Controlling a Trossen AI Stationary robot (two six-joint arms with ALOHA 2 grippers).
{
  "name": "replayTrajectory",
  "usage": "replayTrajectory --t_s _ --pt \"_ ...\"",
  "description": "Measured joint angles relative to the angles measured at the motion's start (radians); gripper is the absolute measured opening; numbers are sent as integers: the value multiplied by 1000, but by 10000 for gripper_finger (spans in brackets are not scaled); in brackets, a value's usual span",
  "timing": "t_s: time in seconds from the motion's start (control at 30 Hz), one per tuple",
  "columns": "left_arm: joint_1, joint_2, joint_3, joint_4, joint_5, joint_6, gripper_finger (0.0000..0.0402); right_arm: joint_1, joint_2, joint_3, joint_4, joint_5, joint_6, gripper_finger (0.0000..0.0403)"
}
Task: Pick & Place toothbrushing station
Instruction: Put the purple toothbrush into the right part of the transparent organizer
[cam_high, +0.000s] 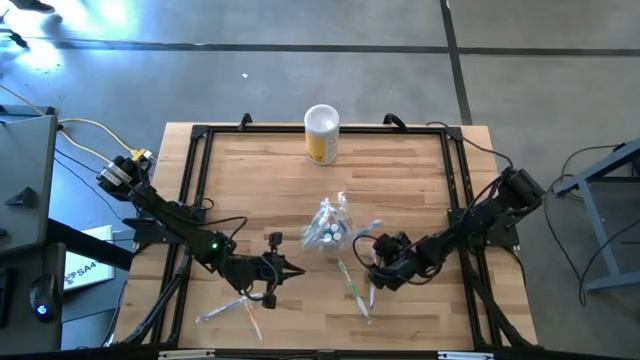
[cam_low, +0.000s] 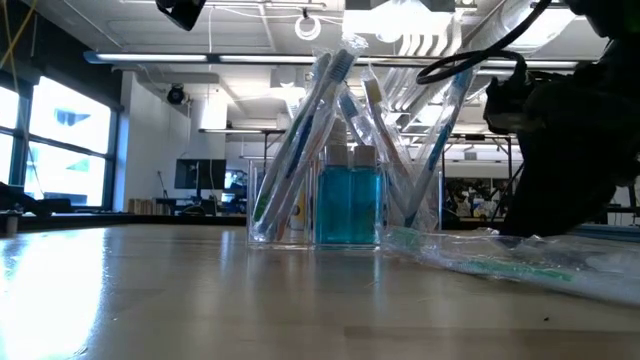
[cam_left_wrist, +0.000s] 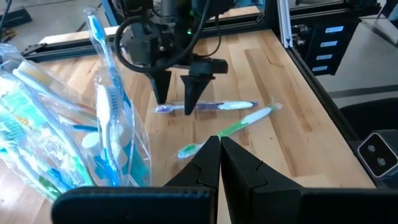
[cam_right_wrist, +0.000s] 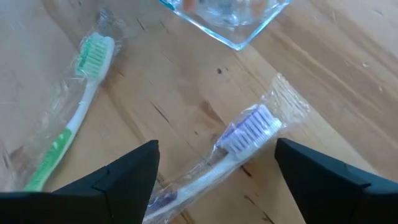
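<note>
On table (cam_high: 260, 180), one holder (cam_high: 328, 232), two loose wrapped toothbrushes (cam_high: 352, 284), one canister (cam_high: 322, 134).

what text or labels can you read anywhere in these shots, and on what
"SA": partial dark letters on the white sheet beside the table's left edge; the rest is cut off.
Yellow canister: no print visible.
Wrapped toothbrushes and teal tubes: no print legible.

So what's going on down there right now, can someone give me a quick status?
Right tool open, hovering over wrapped purple toothbrush. Left tool shut, empty, beside clear holder. Green toothbrush loose alongside. Nothing blocking.
</note>
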Motion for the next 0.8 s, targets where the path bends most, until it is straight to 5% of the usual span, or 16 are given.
replayTrajectory --t_s 0.2,0.5,0.8 --pt "0 0 0 -4 1 -9 8 13 -14 -7 -21 -1 8 252" --pt "0 1 0 -28 2 -27 8 12 -23 -9 -95 -3 15 31" --pt "0 2 0 -41 10 -30 8 62 -108 -13 -153 -65 21 7"
